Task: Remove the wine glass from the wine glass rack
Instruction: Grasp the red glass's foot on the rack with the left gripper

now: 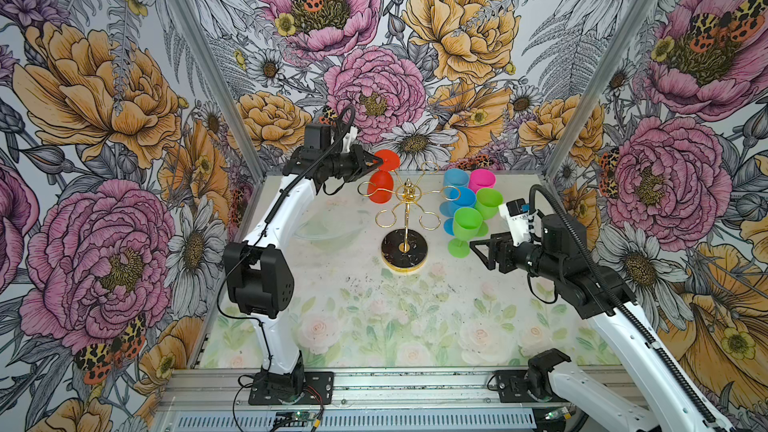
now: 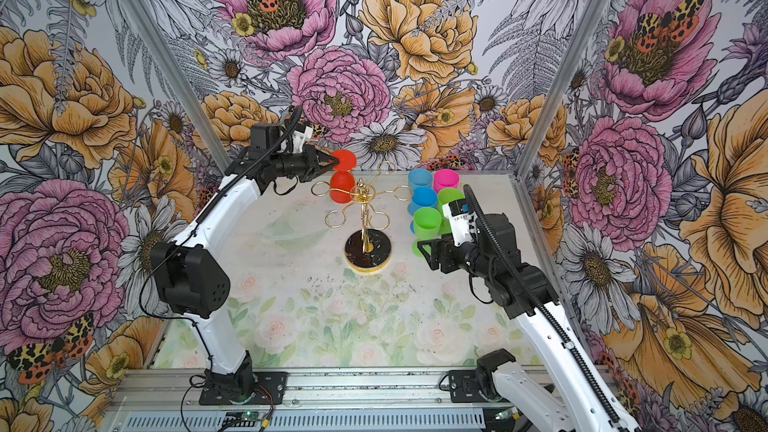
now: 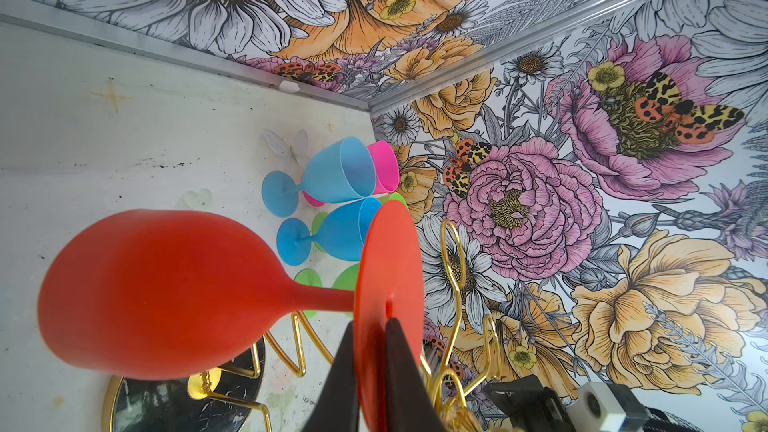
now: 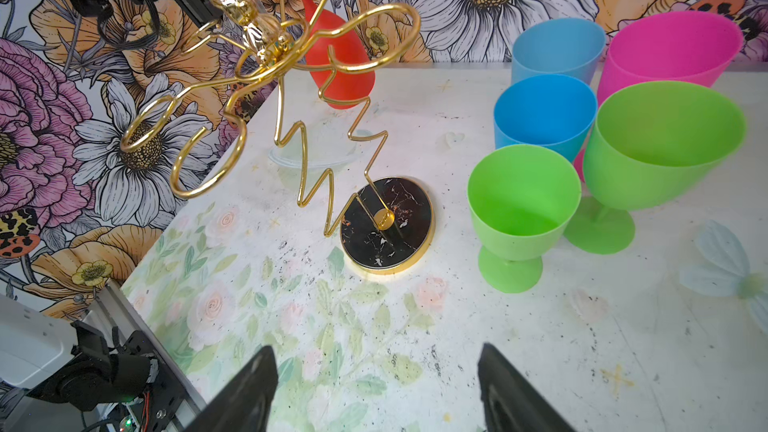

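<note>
A red wine glass (image 1: 380,188) (image 2: 342,188) hangs upside down at the far-left arm of the gold wire wine glass rack (image 1: 404,252) (image 2: 368,254), foot uppermost. My left gripper (image 1: 379,161) (image 2: 335,161) (image 3: 372,324) is shut on the rim of the foot; in the left wrist view both black fingers pinch the red disc of the wine glass (image 3: 158,292). Whether the stem sits inside the arm's loop I cannot tell. My right gripper (image 1: 476,248) (image 2: 422,248) (image 4: 376,357) hovers open and empty over the table, to the right of the rack (image 4: 386,226).
Blue (image 1: 455,179), pink (image 1: 482,180) and green (image 1: 467,224) plastic glasses stand upright in a cluster right of the rack, close to my right gripper. A clear shallow dish (image 1: 328,231) lies left of the rack's base. The back wall is near behind the rack.
</note>
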